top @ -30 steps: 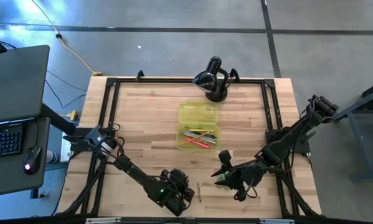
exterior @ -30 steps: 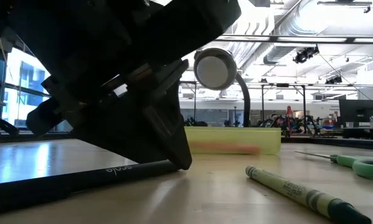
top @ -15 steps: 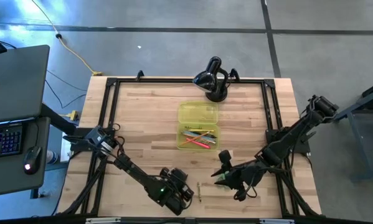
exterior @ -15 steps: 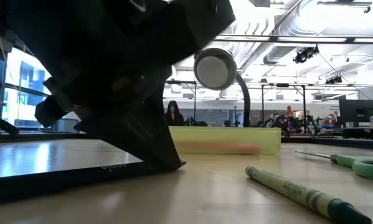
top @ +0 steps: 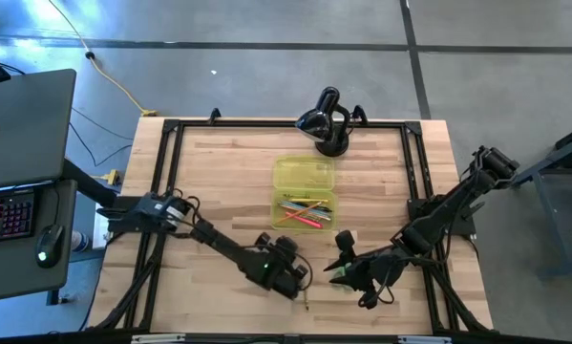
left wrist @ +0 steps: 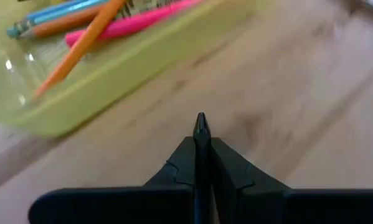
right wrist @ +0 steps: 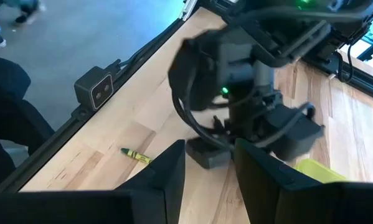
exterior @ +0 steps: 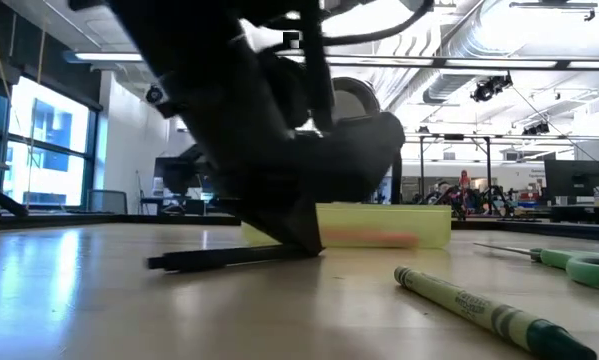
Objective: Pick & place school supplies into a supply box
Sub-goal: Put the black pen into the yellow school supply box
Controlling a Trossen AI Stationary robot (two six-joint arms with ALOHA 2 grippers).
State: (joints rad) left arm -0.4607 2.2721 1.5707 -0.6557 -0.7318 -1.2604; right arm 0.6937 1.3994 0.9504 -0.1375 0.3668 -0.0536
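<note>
The supply box is a yellow-green tray at the table's middle. It holds orange, pink and blue pens. My left gripper is just near of the box, low over the table, shut on a black pencil. My right gripper is open and empty, to the right of the left one, near the green-handled scissors that lie flat on the table. A green crayon lies near the table's near edge and also shows in the right wrist view. My left gripper pinches the black pencil between its two shut fingers, near its pointed end, which sticks out just past the fingertips. The fingers slant down from above. The long free part reaches out sideways, nearly level; whether it touches the table I cannot tell.
A black domed device on a curved neck stands at the table's far edge behind the box. A black metal frame runs along the table's edges. Bare wood lies left of the box.
My left gripper has gone from the near edge toward the far edge and a little right, up to the supply box, closing on the black pencil. The pencil has travelled with it, away from the near edge. My right gripper has kept still.
</note>
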